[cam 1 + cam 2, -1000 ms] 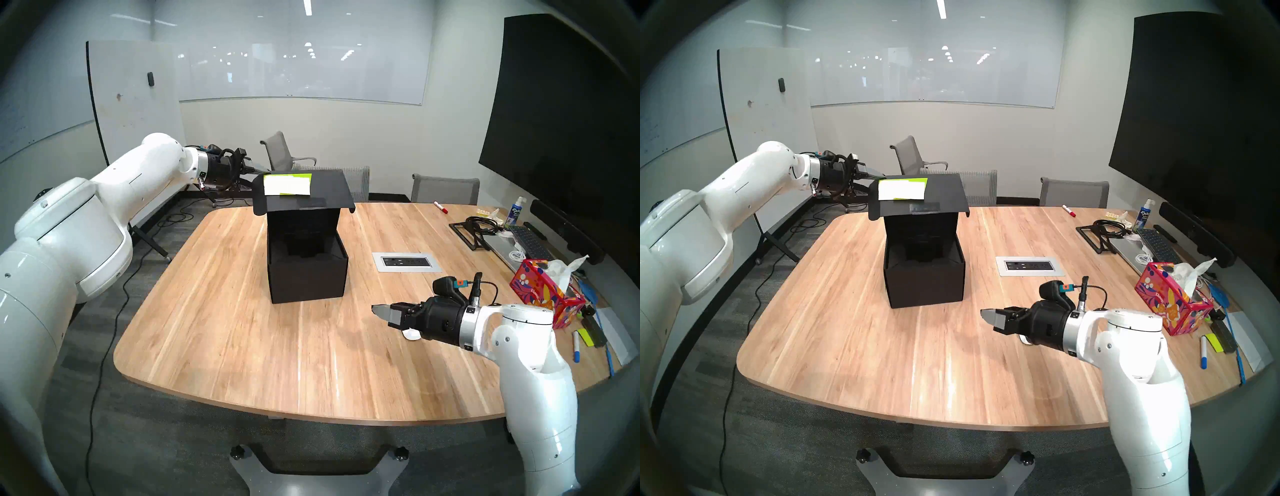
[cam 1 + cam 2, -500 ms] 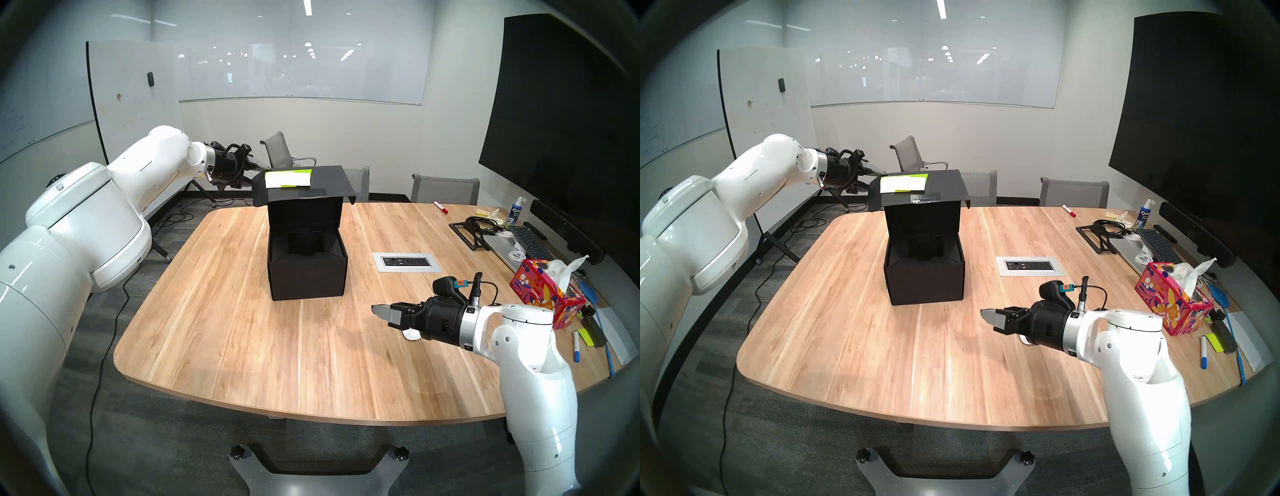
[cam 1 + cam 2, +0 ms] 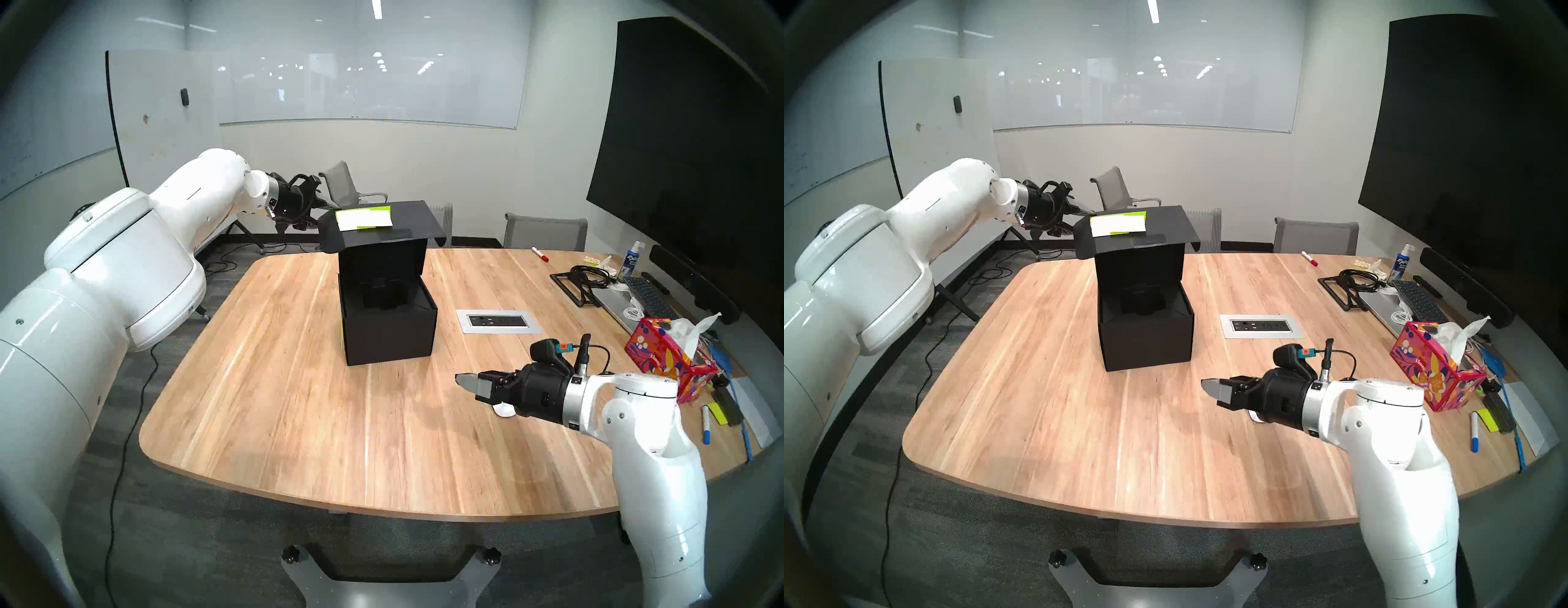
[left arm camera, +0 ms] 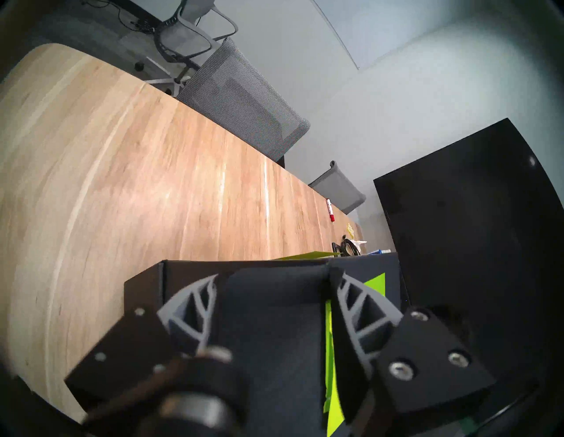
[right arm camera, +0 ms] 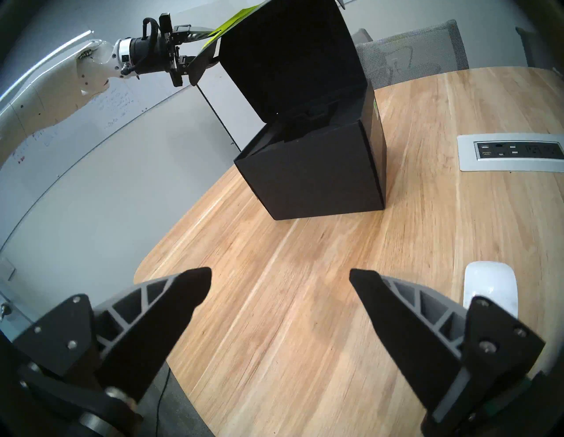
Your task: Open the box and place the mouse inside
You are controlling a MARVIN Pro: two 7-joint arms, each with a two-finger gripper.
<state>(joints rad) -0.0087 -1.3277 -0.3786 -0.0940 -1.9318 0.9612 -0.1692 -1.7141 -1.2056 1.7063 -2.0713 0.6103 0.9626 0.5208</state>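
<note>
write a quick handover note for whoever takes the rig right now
Left claw: shut on the front flap of the box, holding the lid raised.
Right claw: open, empty, hovering over the table.
Mouse: on the table beside the right claw, untouched.
Done: box open, black insert exposed.
Left: pick up the mouse with the right claw and set it inside the box.

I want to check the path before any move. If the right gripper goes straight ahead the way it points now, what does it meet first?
Probably the bare table. The open right gripper points slightly downward, short of the box. The mouse lies beside its line.
</note>
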